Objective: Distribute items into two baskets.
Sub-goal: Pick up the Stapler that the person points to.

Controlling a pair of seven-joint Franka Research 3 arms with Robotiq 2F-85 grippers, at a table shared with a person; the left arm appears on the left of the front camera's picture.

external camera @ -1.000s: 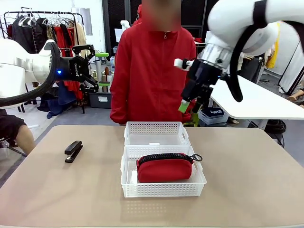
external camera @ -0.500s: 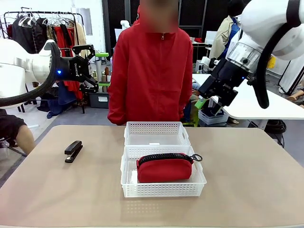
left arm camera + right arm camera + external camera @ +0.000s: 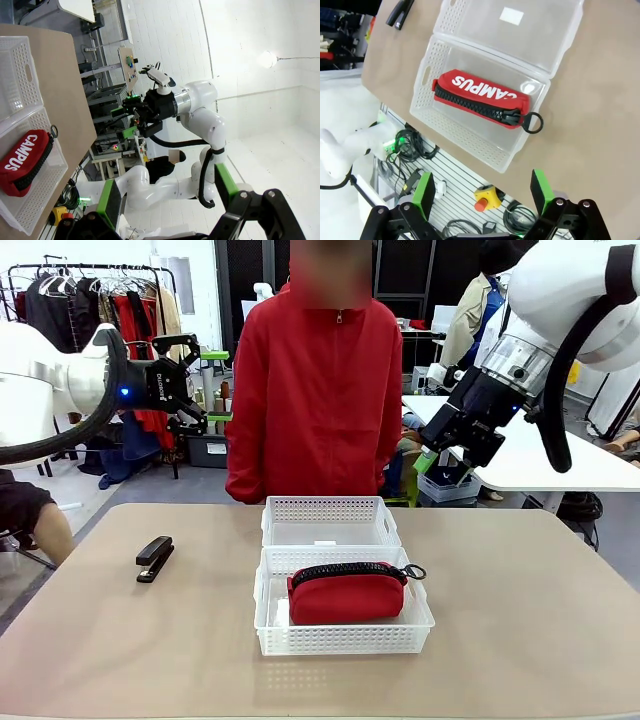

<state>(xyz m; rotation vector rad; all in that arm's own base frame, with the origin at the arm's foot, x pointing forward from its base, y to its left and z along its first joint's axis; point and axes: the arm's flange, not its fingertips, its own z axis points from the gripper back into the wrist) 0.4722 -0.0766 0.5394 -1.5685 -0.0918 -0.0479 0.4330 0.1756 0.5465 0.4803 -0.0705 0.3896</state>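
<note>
L pincer (image 3: 216,386), R pincer (image 3: 443,466) aloft (both open).

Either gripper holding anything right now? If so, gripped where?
Nothing held. Left gripper and right gripper both open and empty, up in the air. Pouch lies in the near basket; stapler on the table.

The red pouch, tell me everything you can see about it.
The red pouch is a soft, padded-looking fabric case. A black zipper runs along its top, apparently closed, and ends in a black ring pull at the robot's right end. One side reads CAMPUS in white letters. It lies lengthwise inside the nearer white lattice basket, resting on the basket's clear floor. Only the basket touches it.
</note>
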